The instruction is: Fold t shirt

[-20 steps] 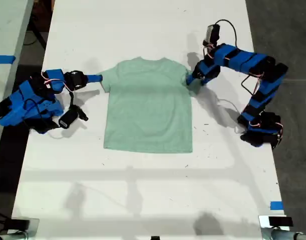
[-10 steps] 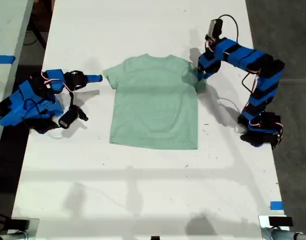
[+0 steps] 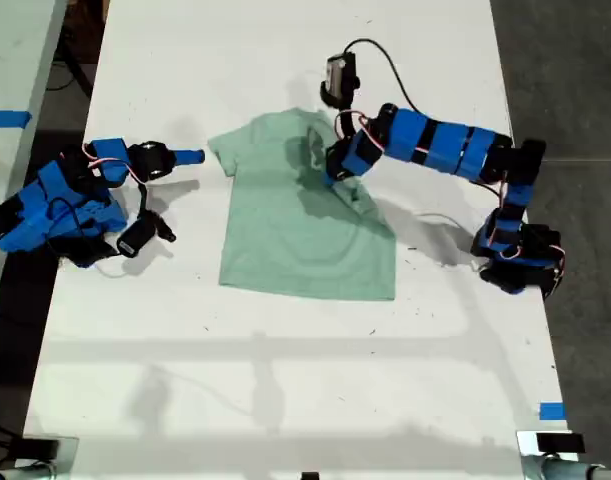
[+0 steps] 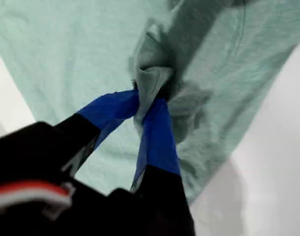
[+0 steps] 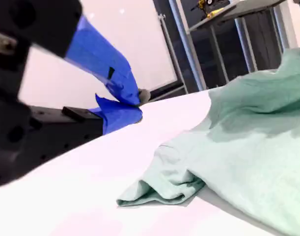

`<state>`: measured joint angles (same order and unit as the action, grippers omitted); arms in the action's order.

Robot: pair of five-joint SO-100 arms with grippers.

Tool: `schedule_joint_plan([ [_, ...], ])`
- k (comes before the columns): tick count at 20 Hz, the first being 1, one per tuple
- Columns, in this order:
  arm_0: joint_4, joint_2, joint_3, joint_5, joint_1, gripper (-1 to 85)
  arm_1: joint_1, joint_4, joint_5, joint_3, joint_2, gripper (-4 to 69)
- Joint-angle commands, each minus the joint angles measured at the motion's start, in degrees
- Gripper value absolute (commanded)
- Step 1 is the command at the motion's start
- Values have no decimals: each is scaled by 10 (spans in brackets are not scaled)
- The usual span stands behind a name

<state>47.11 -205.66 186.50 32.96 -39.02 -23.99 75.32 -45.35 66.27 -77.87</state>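
- T-shirt, small pale mint-green cloth [image 3: 305, 220], lies mid white surface [image 3: 285, 380]; one sleeve is lifted over its chest.
- First wrist view: my first pincer [image 4: 149, 101] pinches a thin fold; it could slip out.
- Second wrist view: my second pincer [image 5: 132, 105] is pressed together, empty, beside the other sleeve; unpinned cloth may drag.

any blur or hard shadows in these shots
Exterior view: sharp, with a dark arm shadow across the t shirt. First wrist view: my first pincer close and soft-edged. Second wrist view: my second pincer blurred, with the background bright and washed out.
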Motion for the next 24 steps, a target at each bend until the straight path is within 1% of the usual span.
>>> schedule_joint_plan([
  [1, -12, -5, 21, 6, 6, -2, 21, -18, 15, -52, -2, 390],
  [2, -12, -5, 21, 6, 6, -2, 15, -5, 13, -56, -2, 420],
  [3, -12, -5, 21, 6, 5, -2, 7, 24, 10, -69, -13, 417],
  [4, -12, -5, 21, 6, 4, -2, -5, 49, 7, -72, -40, 393],
  [6, -12, -5, 21, 6, 4, -2, -33, 54, 2, -12, -147, 187],
  [7, -12, -5, 21, 6, 4, -2, -41, 53, -5, 31, -212, 69],
  [8, -12, -5, 21, 6, 4, -2, -42, 43, -4, 96, -293, 0],
  [9, -12, -5, 21, 6, 4, -2, -38, 16, 14, 194, -389, 0],
  [11, -12, -5, 21, 6, 3, -2, -25, -64, 53, 464, -630, 8],
  [13, -12, -5, 21, 6, 2, -2, 7, -100, 93, 738, -922, 9],
  [14, -12, -5, 21, 6, 0, -2, 30, -82, 110, 860, -1085, 9],
  [15, -14, -5, 21, 6, -4, -2, 40, -24, 101, 968, -1240, 9],
  [16, -18, -5, 21, 5, -20, -2, 38, 26, 112, 1003, -1226, 9],
  [17, -19, -4, 21, 9, -44, -2, 38, 11, 91, 1071, -1231, 9],
  [18, -18, -4, 21, 23, -63, -2, 26, -25, 85, 1113, -1231, 10],
  [19, -38, -4, 21, 40, -59, -2, 27, -17, 76, 1099, -1231, 29],
  [20, -41, -4, 21, 43, -49, -2, 23, -19, 62, 1101, -1231, 39],
  [21, -38, -4, 21, 43, -45, -2, 11, -32, 36, 1110, -1231, 8],
  [22, -39, -4, 19, 43, -50, -2, 5, -24, 24, 1105, -1231, 8],
  [23, -38, -4, 12, 49, -53, -2, 14, 4, -3, 1087, -1231, 8],
  [24, -40, -4, 6, 58, -50, -2, 30, 33, 50, 1077, -1231, 8],
])
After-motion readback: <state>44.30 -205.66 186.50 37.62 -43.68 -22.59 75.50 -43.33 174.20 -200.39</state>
